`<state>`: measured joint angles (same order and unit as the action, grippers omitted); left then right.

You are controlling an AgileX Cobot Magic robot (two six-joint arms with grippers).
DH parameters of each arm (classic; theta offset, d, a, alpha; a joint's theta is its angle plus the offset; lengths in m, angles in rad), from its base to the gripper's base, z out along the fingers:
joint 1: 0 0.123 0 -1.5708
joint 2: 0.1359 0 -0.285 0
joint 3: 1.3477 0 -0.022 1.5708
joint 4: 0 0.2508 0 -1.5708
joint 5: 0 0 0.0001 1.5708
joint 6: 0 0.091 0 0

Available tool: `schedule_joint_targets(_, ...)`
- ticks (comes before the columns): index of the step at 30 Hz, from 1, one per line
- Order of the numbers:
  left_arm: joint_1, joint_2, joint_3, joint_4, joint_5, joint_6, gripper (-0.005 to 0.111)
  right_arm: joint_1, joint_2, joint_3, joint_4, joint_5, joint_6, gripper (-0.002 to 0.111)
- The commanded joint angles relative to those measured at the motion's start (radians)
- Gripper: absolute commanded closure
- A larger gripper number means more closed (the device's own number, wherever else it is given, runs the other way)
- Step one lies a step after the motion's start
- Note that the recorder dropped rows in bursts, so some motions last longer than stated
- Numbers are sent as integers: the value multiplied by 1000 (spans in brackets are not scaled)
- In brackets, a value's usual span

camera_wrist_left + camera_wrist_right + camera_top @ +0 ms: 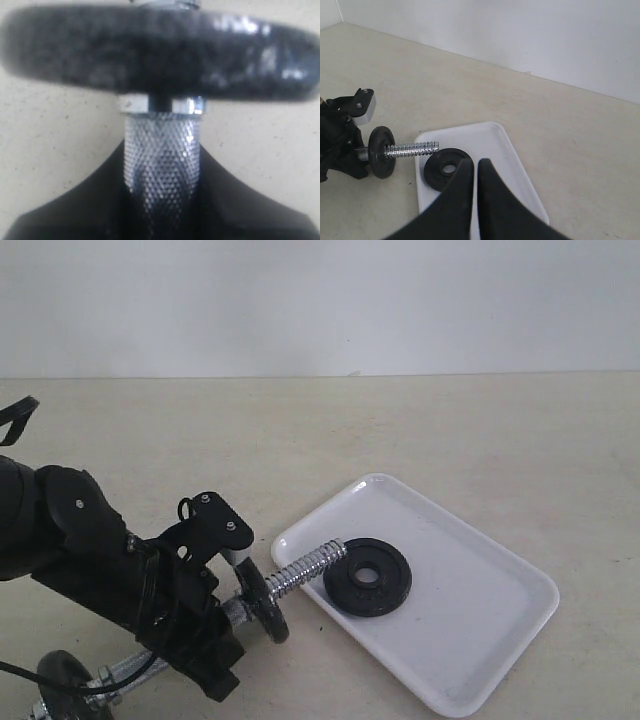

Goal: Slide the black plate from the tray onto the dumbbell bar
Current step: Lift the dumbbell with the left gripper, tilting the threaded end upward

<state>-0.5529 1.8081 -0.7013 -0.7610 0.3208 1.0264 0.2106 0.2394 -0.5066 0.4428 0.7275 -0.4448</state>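
The black plate point(367, 577) lies flat on the white tray point(480, 620), near its left end. The dumbbell bar point(305, 568) points its threaded chrome end over the tray rim, with the tip right beside the plate's edge. My left gripper point(218, 638) is closed around the bar's knurled handle point(161, 200), just behind the bar's inner black disc point(160, 50). In the right wrist view my right gripper point(475, 162) hangs shut and empty above the tray point(505, 150), with the black plate point(446, 169) just past its tips.
A second black disc point(60, 685) sits on the bar's far end at the bottom left. The beige table runs back to a white wall. The tray's right half holds nothing.
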Motion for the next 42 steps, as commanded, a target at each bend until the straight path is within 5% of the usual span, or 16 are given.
schedule_joint_targets(1,-4,77,13,20,12,-2,102,-2,2,-5,-1,0,-8,107)
schedule_joint_targets(42,-6,-86,13,17,18,-39,102,-2,2,-5,-5,0,-8,107)
